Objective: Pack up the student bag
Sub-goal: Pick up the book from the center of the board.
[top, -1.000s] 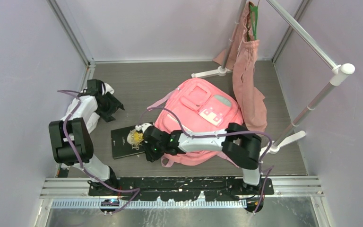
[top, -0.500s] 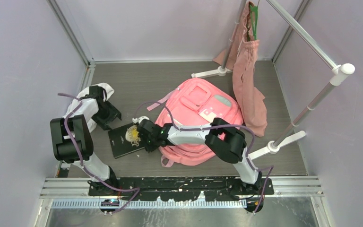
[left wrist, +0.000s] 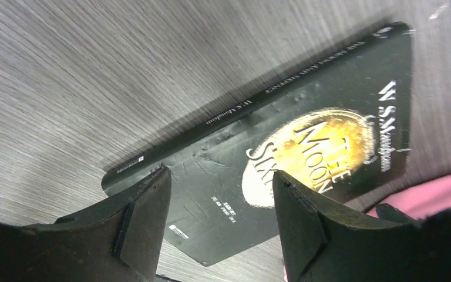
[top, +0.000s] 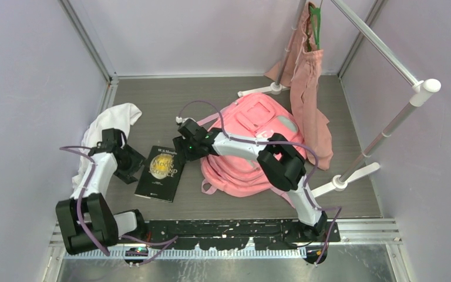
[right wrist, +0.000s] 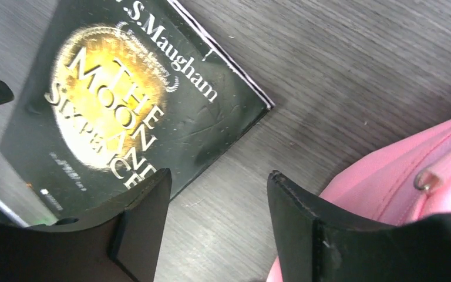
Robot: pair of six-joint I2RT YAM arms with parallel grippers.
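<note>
Nearest us, low in the left of the top view, the left gripper hovers at the left edge of a black book, its fingers spread and grasping nothing. The book lies flat on the grey table, cover up. Just beyond its upper right corner we see the right gripper, fingers likewise released and empty. Beside it, right of centre, the student bag lies slumped on the table under the right arm. Farther back a white cloth lies at the left, and a dusty-pink garment hangs from a rack at the upper right.
</note>
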